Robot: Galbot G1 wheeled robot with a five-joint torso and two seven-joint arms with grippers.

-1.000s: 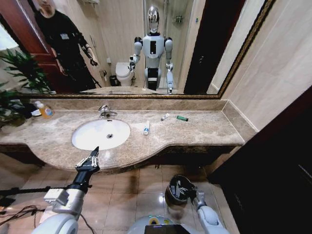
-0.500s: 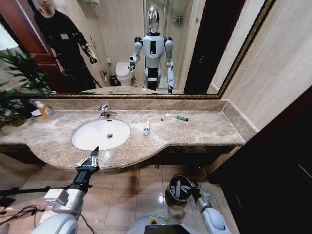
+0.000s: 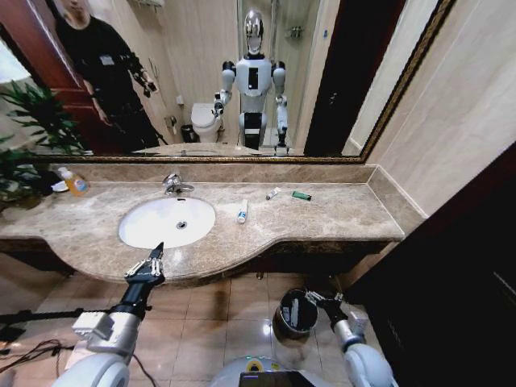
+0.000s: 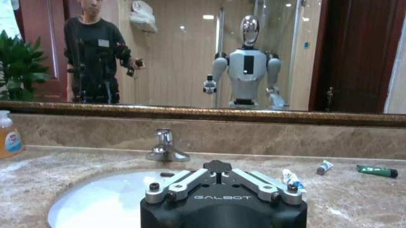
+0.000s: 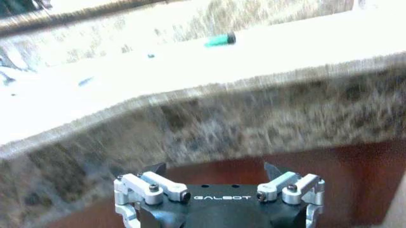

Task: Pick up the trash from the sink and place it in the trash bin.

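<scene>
The white oval sink [image 3: 153, 230] is set in a marble countertop [image 3: 339, 218]. To its right on the counter lie a white tube with blue marks [image 3: 242, 212], a smaller white tube [image 3: 273, 193] and a green packet [image 3: 301, 196]. The dark round trash bin [image 3: 282, 326] stands on the floor below, with a white piece of trash [image 3: 292, 312] inside. My right gripper [image 3: 318, 300] hangs open and empty at the bin's right rim, facing the counter edge [image 5: 209, 90]. At the counter's front edge before the sink, my left gripper [image 3: 149, 263] is shut and holds nothing.
A chrome faucet [image 3: 173, 185] stands behind the basin and an orange soap bottle [image 3: 75, 184] sits at the far left by a plant [image 3: 32, 121]. A mirror backs the counter. A dark cabinet [image 3: 451, 274] closes in the right side. Cables lie on the tiled floor at left.
My right arm has risen, lifting its gripper up out of the bin's mouth. The left arm has not moved.
</scene>
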